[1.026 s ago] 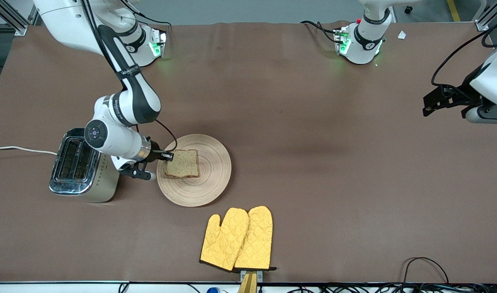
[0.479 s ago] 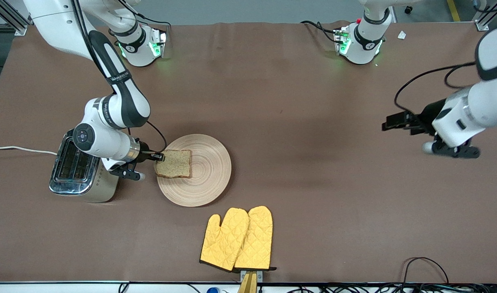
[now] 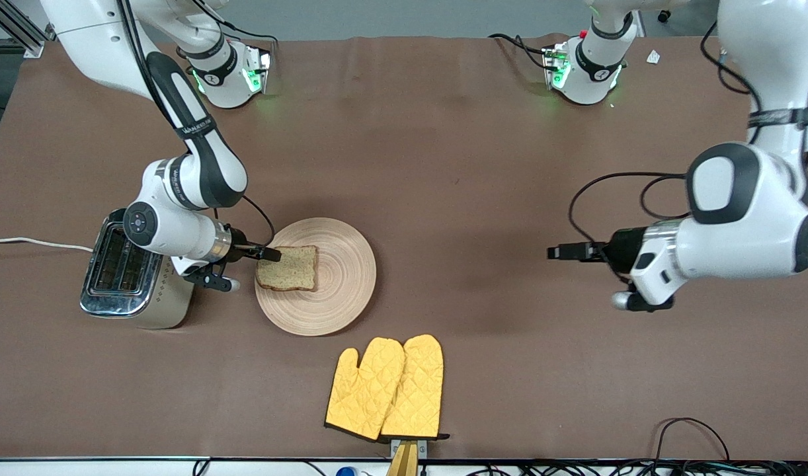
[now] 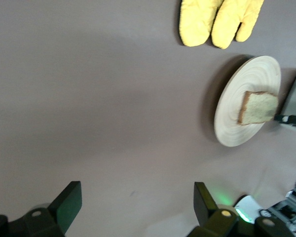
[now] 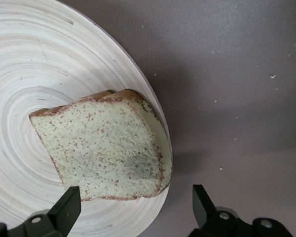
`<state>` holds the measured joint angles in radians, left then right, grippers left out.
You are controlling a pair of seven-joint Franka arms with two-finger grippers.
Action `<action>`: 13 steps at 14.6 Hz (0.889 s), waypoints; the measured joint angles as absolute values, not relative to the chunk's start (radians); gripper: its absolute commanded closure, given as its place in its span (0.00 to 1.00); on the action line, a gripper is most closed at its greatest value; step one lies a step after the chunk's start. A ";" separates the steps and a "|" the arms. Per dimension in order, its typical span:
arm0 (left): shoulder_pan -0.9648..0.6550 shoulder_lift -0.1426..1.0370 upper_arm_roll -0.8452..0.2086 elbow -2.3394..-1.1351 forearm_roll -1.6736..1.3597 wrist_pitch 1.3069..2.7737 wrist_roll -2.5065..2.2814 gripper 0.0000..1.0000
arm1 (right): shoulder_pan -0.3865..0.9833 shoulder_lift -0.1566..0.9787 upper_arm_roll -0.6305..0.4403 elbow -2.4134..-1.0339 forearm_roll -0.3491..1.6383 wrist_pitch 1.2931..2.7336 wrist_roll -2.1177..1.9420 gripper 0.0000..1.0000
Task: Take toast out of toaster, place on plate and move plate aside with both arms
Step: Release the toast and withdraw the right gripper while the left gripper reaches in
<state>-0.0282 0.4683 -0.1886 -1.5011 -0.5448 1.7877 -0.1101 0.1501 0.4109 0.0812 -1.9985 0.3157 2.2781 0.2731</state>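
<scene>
The toast [image 3: 288,268] lies flat on the round light-wood plate [image 3: 344,277], on the part of it toward the toaster. My right gripper [image 3: 265,253] is at the plate's rim beside the toast, low, with its jaws wide open and holding nothing. In the right wrist view the toast [image 5: 106,148] lies on the plate [image 5: 29,59] just ahead of the open gripper [image 5: 135,207]. My left gripper [image 3: 556,252] is open and empty over bare table, well apart from the plate toward the left arm's end. The left wrist view shows its open gripper [image 4: 136,202], the plate [image 4: 256,74] and the toast [image 4: 259,107].
A chrome toaster [image 3: 129,268] stands beside the plate at the right arm's end, under the right arm's wrist. Two yellow oven mitts [image 3: 387,387] lie nearer to the front camera than the plate. Cables run along the table's front edge.
The left arm has swung in from the table's end toward the middle. The right gripper and the toast have shifted slightly toward the toaster.
</scene>
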 measured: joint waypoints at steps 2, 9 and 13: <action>-0.044 0.482 -0.189 -1.501 -0.585 1.797 -0.130 0.00 | 0.148 0.399 0.076 -1.987 0.316 2.252 0.271 0.00; -0.053 0.509 -0.192 -1.518 -0.635 1.853 -0.138 0.00 | -0.007 0.139 0.039 -1.890 0.288 1.892 0.190 0.00; -0.156 0.614 -0.199 -1.528 -0.723 2.026 -0.138 0.00 | -0.050 -0.027 0.038 -1.872 0.215 1.755 0.145 0.00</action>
<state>-0.1563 0.6142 -0.1995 -1.5284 -0.7233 2.0256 -0.1383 -0.0501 -0.0269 0.0384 -1.8725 0.2147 1.7549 0.1446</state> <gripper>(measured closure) 0.000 0.000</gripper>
